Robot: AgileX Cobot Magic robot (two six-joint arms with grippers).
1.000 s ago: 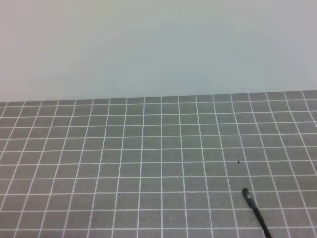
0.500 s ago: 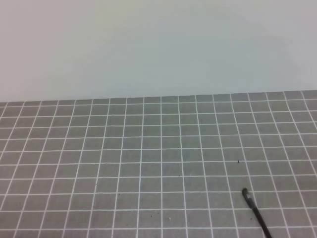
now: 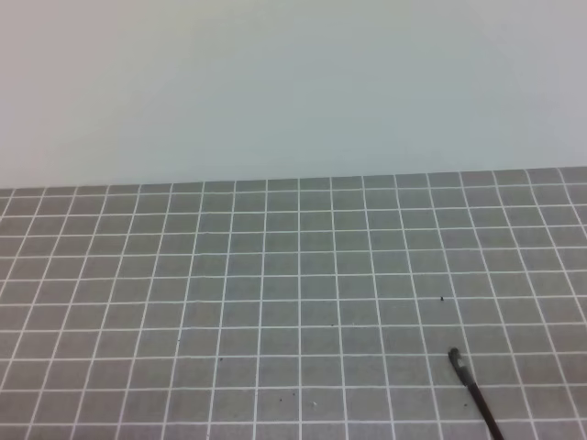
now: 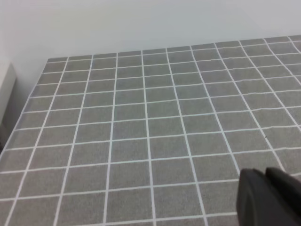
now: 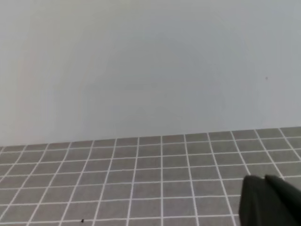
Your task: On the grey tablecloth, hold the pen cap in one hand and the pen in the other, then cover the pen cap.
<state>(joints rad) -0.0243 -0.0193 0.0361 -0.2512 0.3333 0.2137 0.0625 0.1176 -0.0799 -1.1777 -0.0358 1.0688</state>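
Nothing has moved since the earlier frames: the pen (image 3: pixel 475 392), a thin black stick, lies at the lower right of the grey tablecloth (image 3: pixel 275 302), a flat cloth with a white grid. The cap is not in view. Both the left end effector (image 4: pixel 269 195) and the right end effector (image 5: pixel 270 200) are pressed together and empty; so slim a pen could roll or slip from a pinch.

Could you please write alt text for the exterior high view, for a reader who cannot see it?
A thin black pen lies on the grey tablecloth at the lower right, slanting toward the bottom edge, where it is cut off. The white-gridded cloth fills the lower half below a plain pale wall; no arm, gripper or pen cap shows.
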